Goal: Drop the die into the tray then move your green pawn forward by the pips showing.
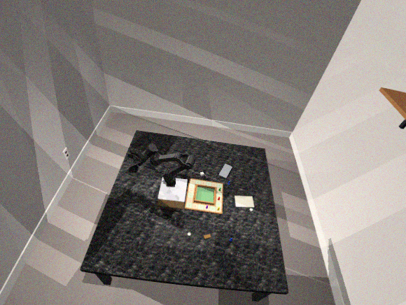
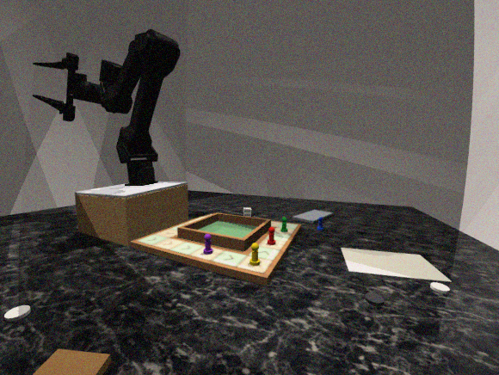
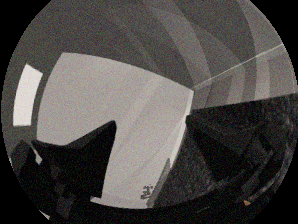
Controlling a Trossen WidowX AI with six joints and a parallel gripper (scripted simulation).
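The die point(image 1: 201, 173) point(image 2: 247, 212) is so small in the top and exterior views that its upper pips cannot be read; in the exterior view the tray point(image 1: 205, 203) point(image 2: 211, 238) stands nearer the camera than the die, and its walls hide part of the green floor inside. A brown block point(image 1: 207, 236) point(image 2: 73, 362) is cut off by the lower edge of the exterior view, and the wrist view is dark along its bottom

The end effector point(image 1: 131, 161) point(image 2: 34, 80) point(image 3: 152, 121) is wide open, its 2 fingers well apart with nothing between them, touching nothing and raised above the tabletop point(image 1: 140, 227) point(image 2: 215, 318), pointing away from the board point(image 1: 204, 210) point(image 2: 198, 260)

The die lies on the tabletop outside the tray, just beyond the board, while the green pawn point(image 1: 220, 189) point(image 2: 284, 224) stands upright on the board's track, beside the tray and near the red pawn point(image 1: 219, 198) point(image 2: 271, 236)
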